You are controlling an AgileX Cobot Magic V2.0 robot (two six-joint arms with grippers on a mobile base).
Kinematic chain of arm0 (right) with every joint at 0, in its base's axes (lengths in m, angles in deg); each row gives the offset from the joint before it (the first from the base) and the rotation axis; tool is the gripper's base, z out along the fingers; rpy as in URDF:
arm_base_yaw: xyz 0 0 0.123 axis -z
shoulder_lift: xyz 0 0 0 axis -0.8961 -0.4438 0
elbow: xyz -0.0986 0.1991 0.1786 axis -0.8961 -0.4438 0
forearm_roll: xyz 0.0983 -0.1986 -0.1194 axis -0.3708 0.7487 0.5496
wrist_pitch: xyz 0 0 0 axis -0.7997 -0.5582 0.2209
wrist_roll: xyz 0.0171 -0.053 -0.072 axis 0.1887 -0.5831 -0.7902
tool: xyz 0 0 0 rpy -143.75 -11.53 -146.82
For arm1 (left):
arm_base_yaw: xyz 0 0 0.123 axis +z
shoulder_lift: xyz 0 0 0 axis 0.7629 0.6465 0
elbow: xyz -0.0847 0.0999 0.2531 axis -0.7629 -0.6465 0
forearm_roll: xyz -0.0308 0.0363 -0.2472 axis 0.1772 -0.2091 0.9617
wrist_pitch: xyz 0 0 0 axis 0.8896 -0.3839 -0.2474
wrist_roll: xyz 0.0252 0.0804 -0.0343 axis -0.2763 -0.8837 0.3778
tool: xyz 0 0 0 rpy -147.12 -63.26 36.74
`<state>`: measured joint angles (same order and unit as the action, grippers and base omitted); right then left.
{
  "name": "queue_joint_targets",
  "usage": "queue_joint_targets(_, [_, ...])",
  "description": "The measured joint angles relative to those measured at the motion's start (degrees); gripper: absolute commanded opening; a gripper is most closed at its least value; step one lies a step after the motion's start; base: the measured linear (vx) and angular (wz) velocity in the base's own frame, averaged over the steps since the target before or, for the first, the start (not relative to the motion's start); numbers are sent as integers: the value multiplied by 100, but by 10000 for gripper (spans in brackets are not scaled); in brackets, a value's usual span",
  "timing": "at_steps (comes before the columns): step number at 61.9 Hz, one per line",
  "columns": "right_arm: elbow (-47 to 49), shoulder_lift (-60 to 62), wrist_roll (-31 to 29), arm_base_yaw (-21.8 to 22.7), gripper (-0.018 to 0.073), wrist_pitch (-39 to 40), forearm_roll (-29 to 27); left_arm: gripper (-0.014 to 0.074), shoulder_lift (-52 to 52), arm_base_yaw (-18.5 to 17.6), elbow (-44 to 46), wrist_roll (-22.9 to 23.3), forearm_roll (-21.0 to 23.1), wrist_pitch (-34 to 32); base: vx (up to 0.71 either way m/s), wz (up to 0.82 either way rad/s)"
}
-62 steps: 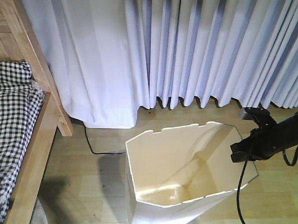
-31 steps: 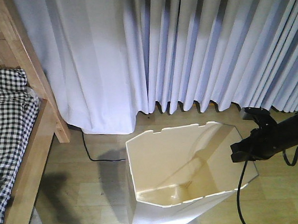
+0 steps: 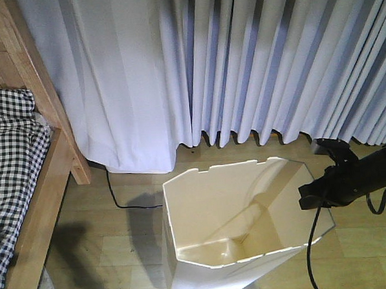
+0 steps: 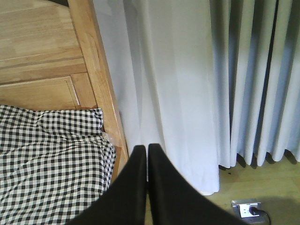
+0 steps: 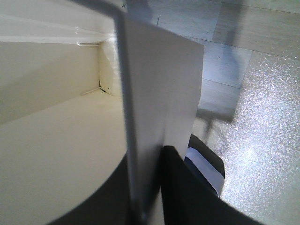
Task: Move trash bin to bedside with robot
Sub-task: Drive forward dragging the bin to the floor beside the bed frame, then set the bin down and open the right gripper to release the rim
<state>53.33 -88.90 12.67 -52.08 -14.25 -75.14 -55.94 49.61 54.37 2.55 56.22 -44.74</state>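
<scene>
Curtain (image 3: 240,64): white, pleated.
Bed (image 3: 28,218): wooden frame, checked bedding, at front view's left.
Trash bin (image 3: 209,202): held off the floor, right of the bed, apart from it.
Right gripper (image 5: 145,164): clamps the bin's wall, shown only by its wrist view.
Left gripper (image 4: 147,149): fingers pressed together, empty.

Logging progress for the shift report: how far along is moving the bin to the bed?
Done: the right pincer grips the bin by its wall, one finger on each side. In hand: the carry; the bin is near the curtain, with open floor between it and the bed. Left: close that gap, then release. The left pincer is shut and empty.
</scene>
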Motion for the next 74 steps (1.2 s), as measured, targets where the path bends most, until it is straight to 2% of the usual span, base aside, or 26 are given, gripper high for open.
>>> queue_joint_targets(23, [0, 0, 0, 0, -6, -1, -153, -6, 0, 0, 0, 0, 0, 0, 0, 0])
queue_joint_targets(41, [99, -98, -116, 0, -6, 349, -636, -6, 0, 0, 0, 0, 0, 0, 0, 0])
queue_joint_targets(61, [1002, -1305, -116, 6, -6, 1086, -833, -6, 0, 0, 0, 0, 0, 0, 0, 0])
queue_joint_targets(74, [1843, -2376, -116, 6, -6, 1151, -706, -6, 0, 0, 0, 0, 0, 0, 0, 0])
